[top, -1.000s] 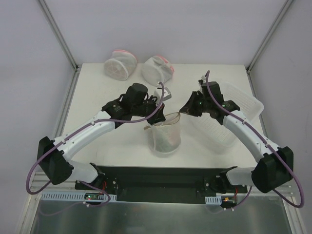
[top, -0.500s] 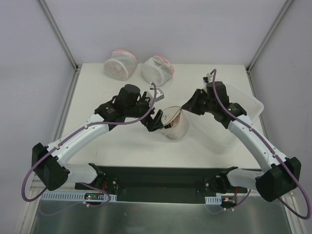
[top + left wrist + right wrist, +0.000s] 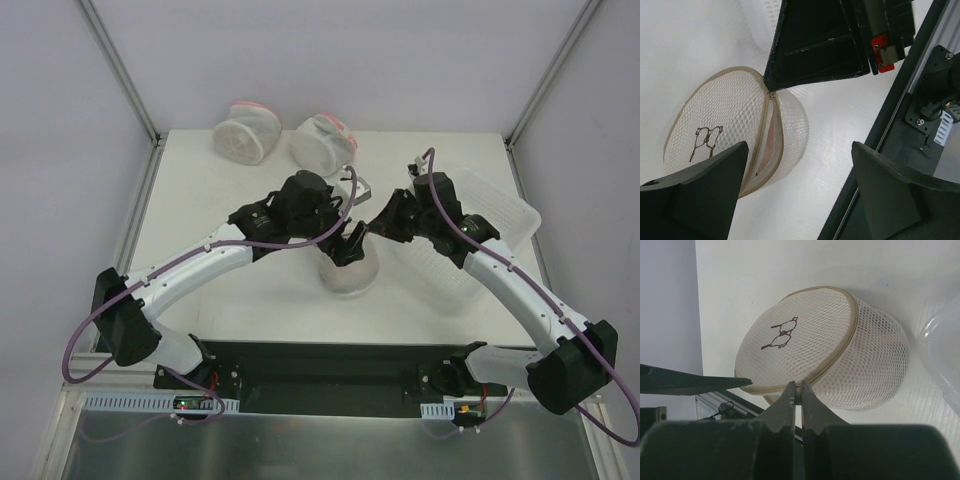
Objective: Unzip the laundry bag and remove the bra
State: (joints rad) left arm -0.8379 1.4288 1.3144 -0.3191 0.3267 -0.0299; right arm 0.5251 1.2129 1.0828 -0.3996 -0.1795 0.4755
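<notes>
Laundry bag [image 3: 352, 275] sits mid-bench [image 3: 230, 290], just left of the white ribbed tray [image 3: 500, 215], with both arms converged over it. R gripper [image 3: 796, 392]: fingers closed tight, pinching the tan rim right at the zip line. The L wrist cam shows the tip meeting the zip where the seam starts to split. Zip is partly open, with a gap running along the rim below that pinch. Pinkish soft fabric shows thru the gap, i.e. the bra [image 3: 771, 145] is inside the bag. Flat round face w/ the small dark bra symbol [image 3: 781, 333] is tilted up toward the R wrist cam; the mesh dome body is behind it on the bench. L gripper [image 3: 352, 242]: fingers spread wide, gripping nothing, over the bag's near side. One finger overlaps the bag edge in its own cam; can't tell if it touches. Two pink-trim mesh pouches [image 3: 245, 132] [image 3: 322, 140] sit side by side at the far edge, well apart from the bag.
</notes>
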